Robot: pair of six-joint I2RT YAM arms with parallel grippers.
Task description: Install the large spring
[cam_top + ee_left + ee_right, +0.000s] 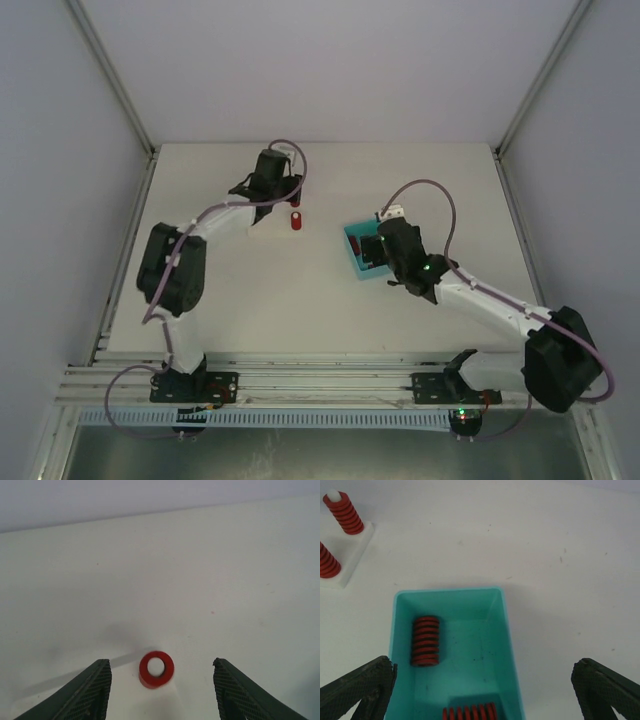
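Observation:
A teal bin (pixel 507 630) holds two large red springs lying on their sides, one at the left (pixel 425 641) and one at the near edge (pixel 470 713). My right gripper (pixel 484 664) is open wide above the bin, empty; it also shows in the top view (pixel 385 245) over the bin (pixel 352 236). A white base (pixel 355 545) carries two red springs on pegs (pixel 343 513). My left gripper (pixel 160 662) is open, with a red spring (pixel 156 669) on a peg of the white base seen end-on between its fingers, untouched. In the top view that spring shows beside the left gripper (pixel 272 172).
The white base with its springs (pixel 296 218) stands beneath the left gripper on the white table (pixel 420 175). Walls close the table at the back and both sides. An aluminium rail (pixel 320 385) runs along the near edge.

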